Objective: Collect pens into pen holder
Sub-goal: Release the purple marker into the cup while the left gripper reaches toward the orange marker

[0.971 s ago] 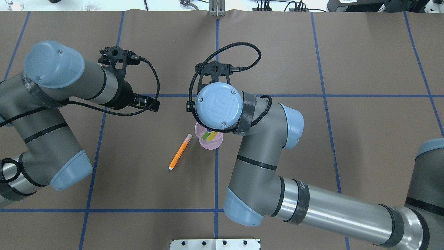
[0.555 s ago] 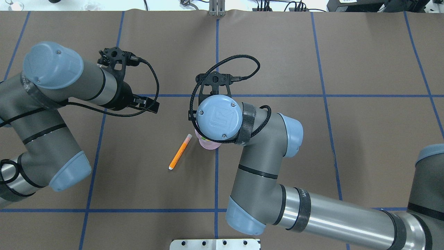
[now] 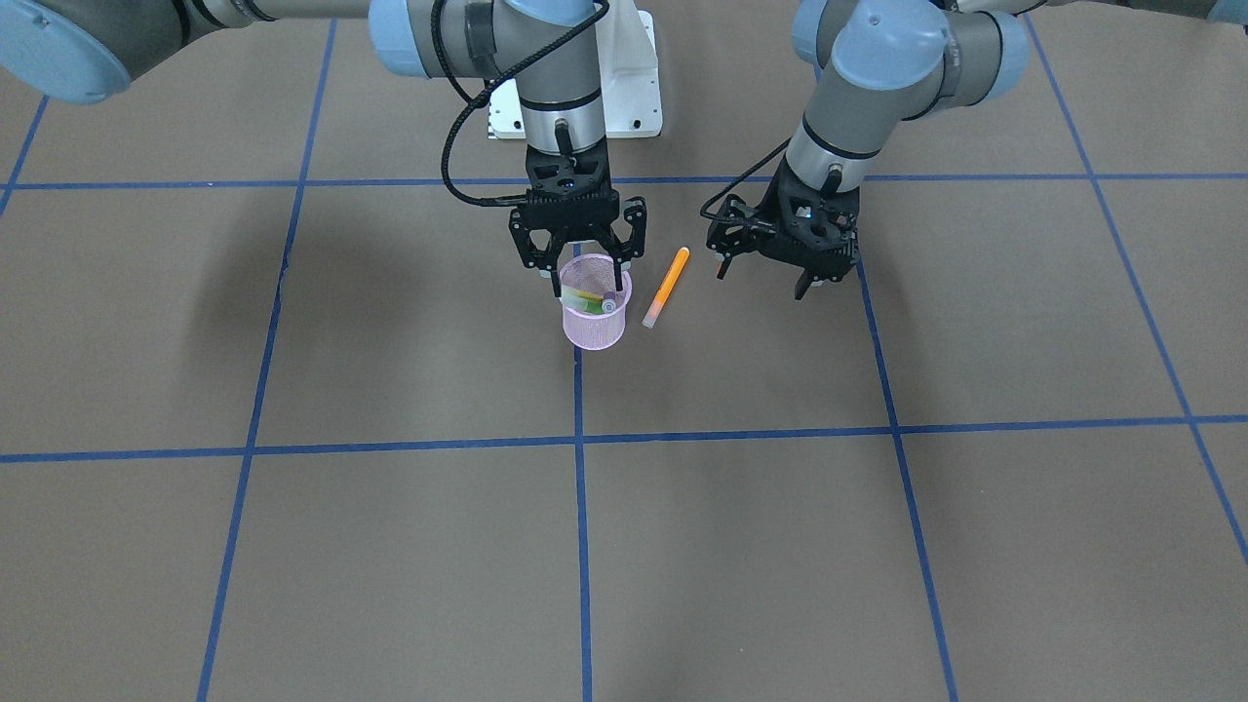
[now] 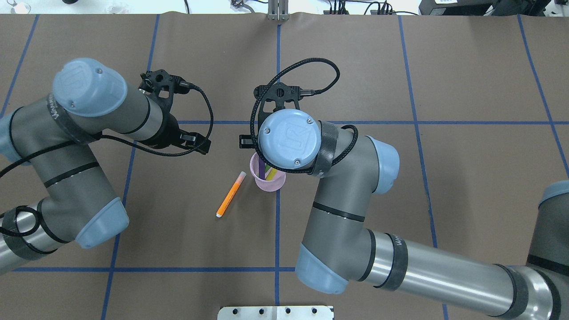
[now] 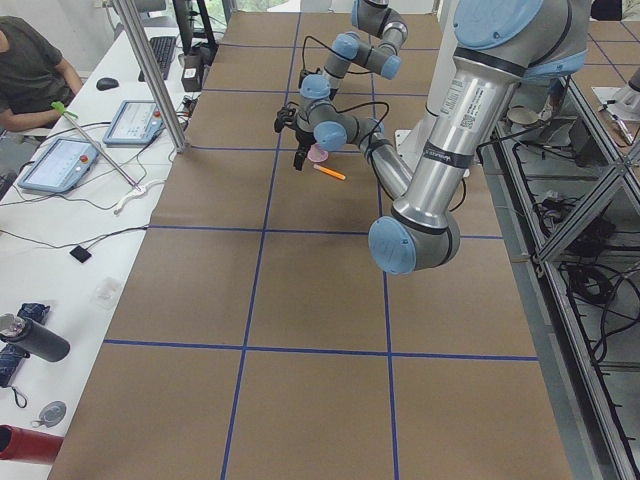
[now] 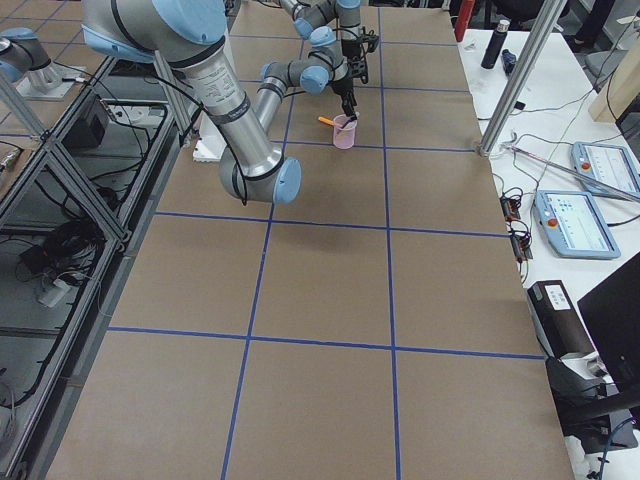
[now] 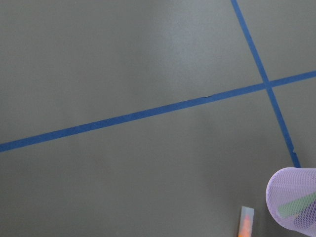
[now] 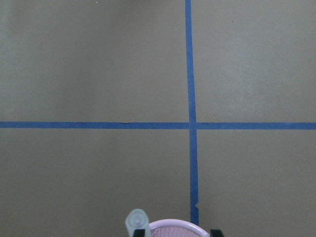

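Currently my right gripper (image 3: pixel 583 265) hangs directly over the pen holder (image 3: pixel 595 330), its jaws spread wide and clamping nothing; in the right wrist view both fingertips (image 8: pixel 139 232) sit just at the pink rim, well apart from each other. The pen holder stands upright on the brown table (image 3: pixel 877 546), right on a blue tape line (image 3: pixel 581 507) near the table's middle. Inside it I can see the green pen (image 3: pixel 583 293) and the purple pen (image 3: pixel 607 303), both leaning, the purple one's pale cap poking up near the rim.

The orange pen (image 4: pixel 231 194) lies flat on the table just left of the pen holder in the overhead view, close but not touching, with its pale cap end at the far end, nearest the cup.

My left gripper (image 3: pixel 762 278) hovers above the table to the far left of the orange pen, released and empty, with its fingers apart.
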